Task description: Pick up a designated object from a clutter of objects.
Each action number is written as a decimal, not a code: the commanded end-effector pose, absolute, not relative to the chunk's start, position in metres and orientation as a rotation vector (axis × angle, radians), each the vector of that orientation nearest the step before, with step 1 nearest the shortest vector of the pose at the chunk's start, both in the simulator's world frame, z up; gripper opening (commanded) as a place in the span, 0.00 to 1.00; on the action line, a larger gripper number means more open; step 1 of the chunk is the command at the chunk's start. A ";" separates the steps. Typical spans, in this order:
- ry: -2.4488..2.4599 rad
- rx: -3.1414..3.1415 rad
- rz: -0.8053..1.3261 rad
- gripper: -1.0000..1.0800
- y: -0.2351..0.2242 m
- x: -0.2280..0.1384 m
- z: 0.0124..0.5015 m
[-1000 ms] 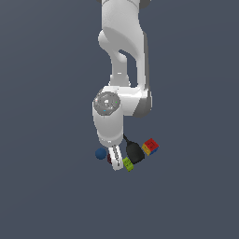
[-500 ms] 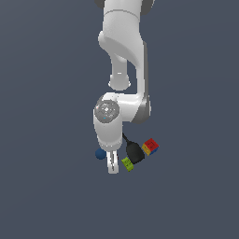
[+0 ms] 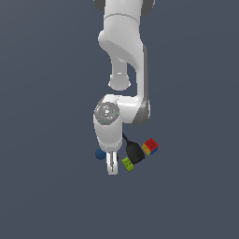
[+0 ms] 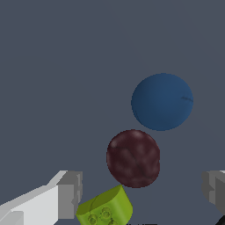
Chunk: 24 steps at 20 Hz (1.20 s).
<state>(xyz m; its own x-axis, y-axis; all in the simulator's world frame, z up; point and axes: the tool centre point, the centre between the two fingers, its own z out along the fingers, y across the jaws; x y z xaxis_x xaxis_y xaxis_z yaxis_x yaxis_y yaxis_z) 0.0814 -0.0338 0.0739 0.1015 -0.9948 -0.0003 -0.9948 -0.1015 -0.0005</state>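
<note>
Mostly the arm hides the maroon ball point(image 4: 133, 158) in the exterior view; the gripper point(image 4: 141, 193) is spread wide around it, fingers point(image 4: 69, 194) not touching.

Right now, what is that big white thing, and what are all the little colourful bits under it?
The big white thing is a robot arm, drawn by a computer rather than filmed. One picture looks at it from outside. The other comes from a camera on its wrist, looking down past its jaws.

Those jaws are its gripper, a pincer with two grey fingers. They stand open and hold nothing.

On the grey floor lie a smooth blue ball, a bumpy dark red ball, a lime-green block, a black spatula and a multicoloured cube. In the wrist picture the dark red ball sits between the open fingers, with the blue ball next to it.
</note>
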 end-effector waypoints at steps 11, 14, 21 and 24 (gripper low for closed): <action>2.111 -2.327 0.000 0.96 -0.034 0.081 0.029; 2.111 -2.327 0.000 0.00 -0.034 0.081 0.028; 2.111 -2.327 0.000 0.00 -0.034 0.081 0.028; 2.110 -2.327 0.000 0.00 -0.034 0.081 0.029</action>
